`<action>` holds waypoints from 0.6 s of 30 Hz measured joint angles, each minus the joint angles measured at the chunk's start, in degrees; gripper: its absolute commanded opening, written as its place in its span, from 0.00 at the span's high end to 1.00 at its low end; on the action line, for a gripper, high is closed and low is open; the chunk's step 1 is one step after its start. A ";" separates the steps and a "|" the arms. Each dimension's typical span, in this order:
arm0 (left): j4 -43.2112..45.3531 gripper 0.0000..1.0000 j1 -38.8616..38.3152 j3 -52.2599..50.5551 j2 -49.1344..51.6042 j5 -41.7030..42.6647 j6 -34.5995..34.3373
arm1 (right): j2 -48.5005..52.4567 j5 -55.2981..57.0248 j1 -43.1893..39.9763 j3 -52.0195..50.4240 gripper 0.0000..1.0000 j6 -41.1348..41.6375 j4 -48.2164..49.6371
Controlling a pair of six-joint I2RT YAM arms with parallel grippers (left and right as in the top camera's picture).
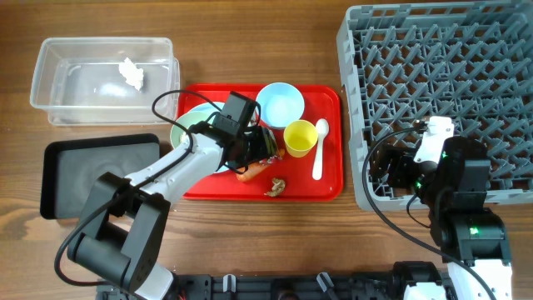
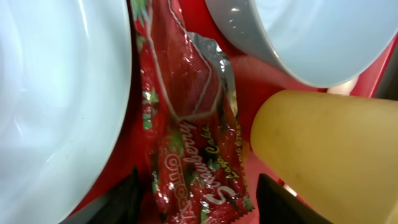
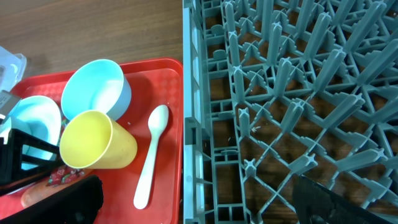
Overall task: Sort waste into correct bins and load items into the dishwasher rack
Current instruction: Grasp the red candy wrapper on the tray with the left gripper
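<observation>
The red snack wrapper (image 2: 193,143) lies on the red serving tray between a pale blue dish (image 2: 56,106), a pale blue bowl (image 2: 323,37) and the yellow cup (image 2: 323,149). My left gripper (image 2: 199,208) is open, one finger on each side of the wrapper's lower end; in the overhead view it (image 1: 262,150) is over the tray's middle. The bowl (image 1: 280,104), cup (image 1: 300,137), white spoon (image 1: 319,148), carrot (image 1: 250,173) and brown lump (image 1: 276,187) are on the tray. White tissue (image 1: 132,73) lies in the clear tub (image 1: 50,75). My right gripper (image 3: 199,205) is open and empty over the dishwasher rack's (image 1: 441,92) front left corner.
The black tray (image 1: 92,175) sits left of the red tray (image 1: 329,179), under my left arm. The rack's edge (image 3: 193,124) runs right beside the red tray (image 3: 171,93). In the right wrist view the spoon (image 3: 151,155) lies next to the cup (image 3: 96,140).
</observation>
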 measured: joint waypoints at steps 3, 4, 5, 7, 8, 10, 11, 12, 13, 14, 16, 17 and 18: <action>0.15 0.61 0.00 0.00 0.00 0.00 -0.28 | 0.00 0.00 0.00 0.00 0.00 0.00 0.00; 0.15 0.60 0.00 0.00 0.00 0.00 -0.26 | 0.00 0.00 0.00 0.00 0.00 0.00 -0.02; 0.33 0.57 0.00 0.00 0.00 0.00 -0.28 | 0.00 0.00 0.00 0.00 0.00 0.00 0.00; 0.85 0.57 0.00 0.00 0.00 -0.02 -0.37 | 0.00 0.00 0.00 0.00 0.00 0.00 -0.02; 1.05 0.57 0.00 0.00 0.02 0.00 -0.37 | 0.00 0.00 -0.02 0.00 0.00 0.00 0.00; 1.03 0.60 0.00 0.00 0.09 0.00 -0.37 | 0.00 0.00 0.00 0.00 0.00 0.00 -0.02; 1.03 0.60 0.00 0.00 0.11 0.00 -0.44 | 0.00 0.00 0.00 0.00 0.00 0.00 -0.02; 1.03 0.66 0.00 0.00 0.11 0.00 -0.46 | 0.00 0.00 0.00 0.00 0.00 0.00 -0.02; 1.03 0.66 0.00 0.00 0.11 0.00 -0.46 | 0.00 0.00 0.00 0.00 0.00 -0.02 -0.02; 1.03 0.67 0.00 0.00 0.11 -0.02 -0.55 | 0.00 0.00 0.00 0.00 0.00 0.00 -0.02; 1.03 0.66 0.00 0.00 0.11 -0.11 -0.52 | 0.00 0.00 0.00 0.00 0.00 0.00 -0.02; 1.05 0.68 0.00 0.00 0.11 -0.24 -0.52 | 0.00 0.00 0.00 0.00 0.00 0.00 -0.02; 1.09 0.71 0.00 0.00 0.11 -0.26 -0.52 | 0.00 0.00 0.00 0.00 0.00 0.00 -0.02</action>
